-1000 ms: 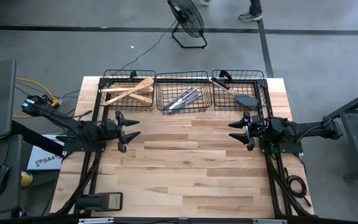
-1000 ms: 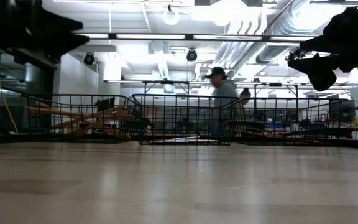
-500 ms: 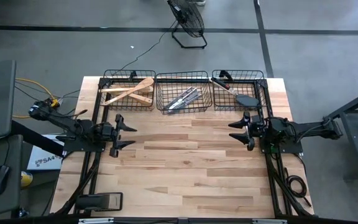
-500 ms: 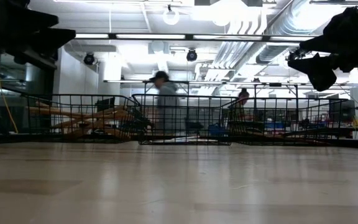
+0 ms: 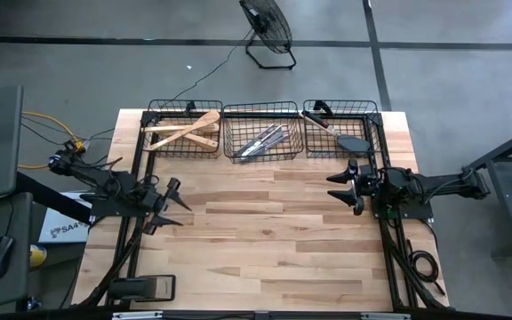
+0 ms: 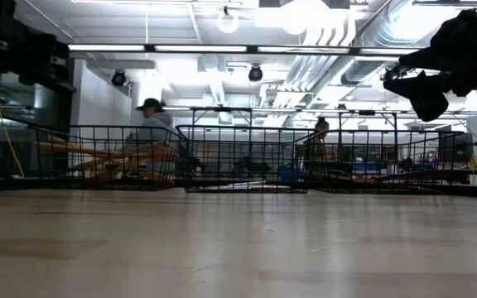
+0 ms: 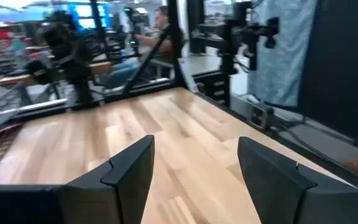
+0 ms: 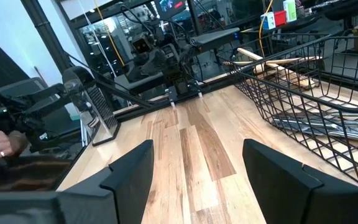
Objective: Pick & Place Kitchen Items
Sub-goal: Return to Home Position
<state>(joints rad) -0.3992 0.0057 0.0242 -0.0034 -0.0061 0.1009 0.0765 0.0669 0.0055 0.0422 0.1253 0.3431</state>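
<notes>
Three black wire baskets stand in a row along the table's far edge. The left one holds light wooden spoons and spatulas [image 5: 183, 132], the middle one silver knives [image 5: 263, 140], the right one a black turner [image 5: 352, 142]. My left gripper [image 5: 174, 207] is open and empty over the table's left side, above the wood. My right gripper [image 5: 334, 186] is open and empty over the right side, near the right basket. In the right wrist view the wooden utensils [image 8: 278, 62] and the knives [image 8: 328, 121] lie in their baskets.
The baskets [image 5: 260, 132] line the far edge; in the low view they stand as a wire row [image 6: 238, 161]. The bare wooden tabletop [image 5: 265, 240] lies between and in front of the arms. A person [image 6: 151, 132] shows in the room behind. A fan [image 5: 269, 31] stands on the floor beyond.
My left gripper has drawn back toward the table's left and near edges and turned, its fingers now slanting toward the near right. My right arm has kept still. A person in the room behind has walked from right to left.
</notes>
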